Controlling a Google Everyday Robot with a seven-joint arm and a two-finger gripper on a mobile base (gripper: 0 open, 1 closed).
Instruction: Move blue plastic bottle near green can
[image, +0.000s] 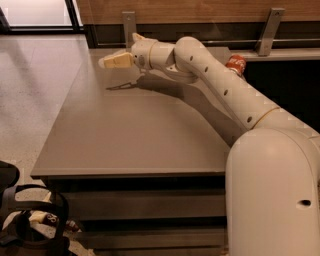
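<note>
The blue plastic bottle and the green can are not in view; no bottle or green can stands on the grey table (135, 135). My gripper (119, 50) hovers above the far left part of the table, pointing left. It holds nothing. One beige finger (116, 61) sticks out to the left, and the tip of the other shows higher up behind it, so the gripper looks open. Its shadow (122, 86) falls on the table just below.
A red can (236, 64) stands at the far right of the table, behind my arm (220, 85). A wooden wall with metal brackets (129, 22) runs along the back. A dark bag (30, 225) lies on the floor at the lower left.
</note>
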